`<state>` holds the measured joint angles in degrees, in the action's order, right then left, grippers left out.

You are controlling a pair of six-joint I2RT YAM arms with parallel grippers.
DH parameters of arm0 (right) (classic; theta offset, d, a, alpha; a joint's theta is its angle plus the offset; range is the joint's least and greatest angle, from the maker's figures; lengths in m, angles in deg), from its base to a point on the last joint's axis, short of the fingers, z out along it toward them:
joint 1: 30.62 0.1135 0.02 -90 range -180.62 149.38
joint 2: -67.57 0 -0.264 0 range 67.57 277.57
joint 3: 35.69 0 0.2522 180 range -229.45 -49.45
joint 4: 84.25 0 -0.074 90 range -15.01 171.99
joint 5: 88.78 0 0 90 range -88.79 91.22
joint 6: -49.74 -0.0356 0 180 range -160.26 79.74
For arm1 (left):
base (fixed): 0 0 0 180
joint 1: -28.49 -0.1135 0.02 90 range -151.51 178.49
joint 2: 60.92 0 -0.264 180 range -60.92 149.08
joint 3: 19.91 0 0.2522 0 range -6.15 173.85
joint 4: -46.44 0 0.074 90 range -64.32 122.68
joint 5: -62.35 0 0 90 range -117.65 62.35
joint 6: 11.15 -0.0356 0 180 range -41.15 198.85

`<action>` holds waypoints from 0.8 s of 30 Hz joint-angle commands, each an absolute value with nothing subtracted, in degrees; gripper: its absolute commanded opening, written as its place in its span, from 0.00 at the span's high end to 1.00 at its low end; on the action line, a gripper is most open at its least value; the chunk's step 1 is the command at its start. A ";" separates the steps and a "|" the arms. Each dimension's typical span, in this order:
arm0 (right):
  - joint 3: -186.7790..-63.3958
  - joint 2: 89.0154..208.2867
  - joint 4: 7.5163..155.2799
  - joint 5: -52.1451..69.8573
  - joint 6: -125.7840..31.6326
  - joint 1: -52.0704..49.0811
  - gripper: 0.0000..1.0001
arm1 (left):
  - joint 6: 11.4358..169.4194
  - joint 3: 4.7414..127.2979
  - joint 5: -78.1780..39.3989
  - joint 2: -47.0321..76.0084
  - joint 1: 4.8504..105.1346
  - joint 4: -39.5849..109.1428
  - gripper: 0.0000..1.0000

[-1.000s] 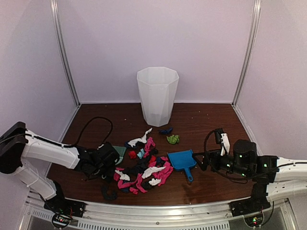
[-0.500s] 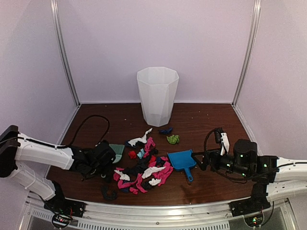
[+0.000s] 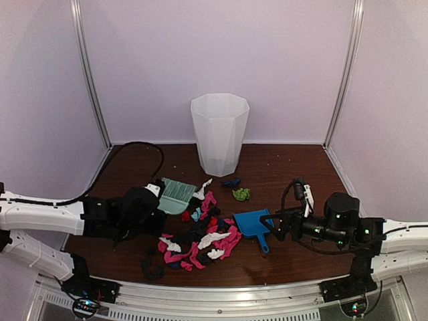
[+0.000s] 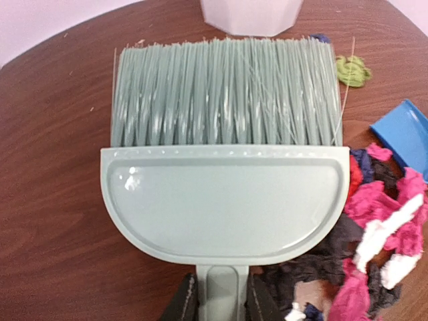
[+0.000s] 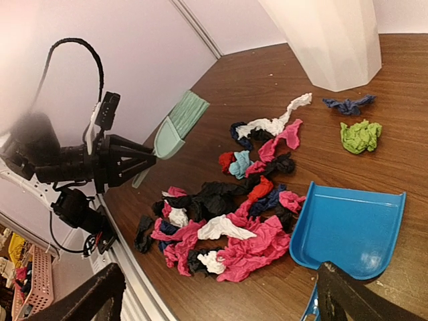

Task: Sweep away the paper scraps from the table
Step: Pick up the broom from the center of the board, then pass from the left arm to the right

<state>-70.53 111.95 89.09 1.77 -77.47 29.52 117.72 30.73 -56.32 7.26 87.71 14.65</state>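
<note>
Left gripper (image 3: 154,199) swinging mint brush (image 3: 175,195) up and forward, left of dustpan (image 3: 253,223); jaws pinching brush handle. Grasp looking done, sweeping not yet starting. Paper scraps (image 3: 200,237) lying heaped on table (image 3: 301,175), touching dustpan's left edge; green wad just behind dustpan. Right gripper (image 3: 275,225) hovering at dustpan handle, jaws spread wide, gripping nothing. Left wrist view showing handle clamped between fingers (image 4: 189,304); right wrist view showing brush tilting, seemingly clear of wood.

Mint-green brush (image 3: 176,195) tilted, bristles toward white bin (image 3: 219,134); blue dustpan (image 3: 253,223) lying flat, handle toward front.
</note>
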 commanded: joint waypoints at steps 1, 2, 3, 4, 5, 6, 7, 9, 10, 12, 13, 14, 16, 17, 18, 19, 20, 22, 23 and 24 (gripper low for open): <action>-68.78 112.44 96.56 9.89 -77.30 30.02 0.00 | 111.52 36.08 -58.74 7.50 94.16 16.53 0.83; -68.65 112.74 97.39 11.01 -77.65 30.02 0.00 | 110.71 37.08 -58.97 8.18 95.81 16.70 0.83; -68.55 113.13 98.00 11.95 -77.94 30.02 0.00 | 109.66 37.96 -59.27 8.97 97.32 16.96 0.83; -68.57 113.61 98.32 12.70 -78.25 30.02 0.00 | 108.86 39.08 -59.59 9.92 98.84 17.07 0.84; -68.65 114.08 98.56 13.21 -78.45 30.09 0.00 | 107.92 40.00 -59.61 10.91 100.06 17.29 0.84; -68.81 114.72 98.57 13.52 -78.52 30.11 0.00 | 106.80 41.17 -59.52 12.15 101.34 17.50 0.84; -68.98 115.33 98.42 13.69 -78.76 30.11 0.00 | 105.93 42.34 -59.71 13.46 102.45 17.53 0.84; -69.45 116.78 98.27 14.13 -79.24 30.10 0.00 | 104.04 44.74 -59.70 16.33 104.47 17.41 0.85; -69.64 117.40 98.42 14.56 -79.42 30.11 0.00 | 103.24 45.87 -59.66 17.73 105.19 17.41 0.86; -69.71 118.87 99.44 15.31 -80.15 30.09 0.00 | 102.43 48.23 -59.76 20.77 106.00 17.20 0.86; -69.67 119.57 100.18 15.46 -80.72 30.04 0.00 | 102.42 49.22 -59.88 21.79 106.17 16.91 0.86; -69.55 120.31 100.89 15.49 -81.22 30.10 0.00 | 102.29 50.08 -59.63 22.59 106.12 16.88 0.86; -69.45 121.89 102.24 14.60 -82.06 30.09 0.00 | 101.52 51.10 -58.20 23.49 106.31 17.60 0.86; -69.30 122.77 103.26 14.54 -82.53 30.11 0.00 | 101.15 51.45 -57.57 23.81 106.48 18.01 0.86; -69.09 124.02 105.00 14.47 -83.00 30.11 0.00 | 100.81 51.98 -57.33 24.09 106.85 18.22 0.86; -68.89 125.21 106.40 14.67 -83.57 30.11 0.01 | 100.40 52.48 -57.32 24.54 107.25 18.20 0.86; -68.84 126.37 107.86 15.28 -84.02 30.10 0.01 | 100.04 52.92 -57.09 24.94 107.64 18.21 0.86; -68.83 128.55 110.56 17.06 -84.71 30.11 0.06 | 99.35 53.59 -56.73 25.67 108.38 18.47 0.86; -68.68 129.44 112.29 18.05 -85.02 30.10 0.09 | 99.07 53.88 -56.66 26.01 108.71 18.46 0.86; -68.41 130.13 114.15 19.03 -85.54 30.10 0.11 | 98.87 54.18 -56.71 26.27 108.93 18.56 0.86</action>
